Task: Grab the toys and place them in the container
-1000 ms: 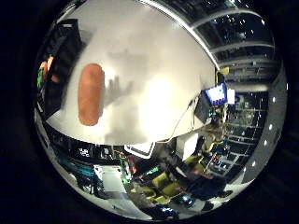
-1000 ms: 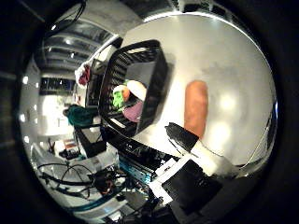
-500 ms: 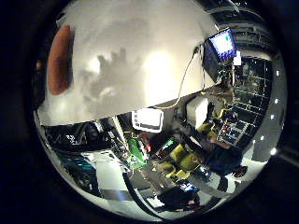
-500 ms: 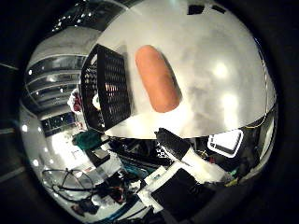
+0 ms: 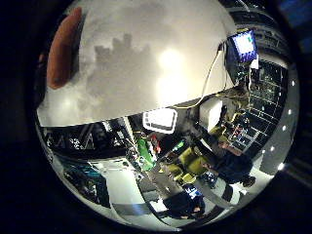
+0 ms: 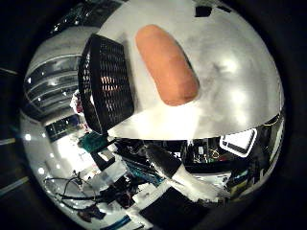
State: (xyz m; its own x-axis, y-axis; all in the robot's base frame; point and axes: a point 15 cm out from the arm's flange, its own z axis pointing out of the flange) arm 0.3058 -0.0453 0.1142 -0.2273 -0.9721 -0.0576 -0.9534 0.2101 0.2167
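Observation:
An orange sausage-shaped toy lies on the white table, close to the palm in the right thumb side palm view. It also shows in the right little finger side palm view. A black mesh container stands beside the toy, seen from its side wall, so its inside is hidden. A small part of my hand shows at the edge of the thumb side view, away from the toy. The hand's shadow on the table shows spread fingers. The hand holds nothing.
The table's edge runs close by. Beyond it are a white box, a lit monitor and lab clutter on the floor.
The camera has moved closer to the table and the toy, which now fills more of the thumb side view. The container's inside, seen earlier with toys in it, is now hidden.

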